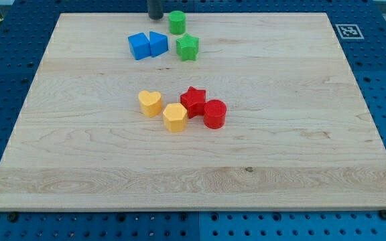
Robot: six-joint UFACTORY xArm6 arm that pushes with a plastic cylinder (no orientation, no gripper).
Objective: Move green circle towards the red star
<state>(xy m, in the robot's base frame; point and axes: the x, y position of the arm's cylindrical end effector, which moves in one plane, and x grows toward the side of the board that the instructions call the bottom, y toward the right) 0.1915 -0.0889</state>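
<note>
Clawless, my tip (pixel 156 17) stood just to the view's left of the green circle (pixel 177 22) at the board's top edge, apparently not yet touching, so the approach seemed in hand; next I judged a push downward past the green star (pixel 187 47) toward the red star (pixel 193 100).

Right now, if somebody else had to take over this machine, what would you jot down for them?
My tip sits at the view's top edge of the board, just left of the green circle, apparently not touching it.
The red star lies mid-board, against the red circle and the yellow hexagon.
The green star sits right below the green circle, on the path.
Done: nothing visible yet; the circle is far from the star.
Left: push the circle down the view, probably skirting the green star.
</note>
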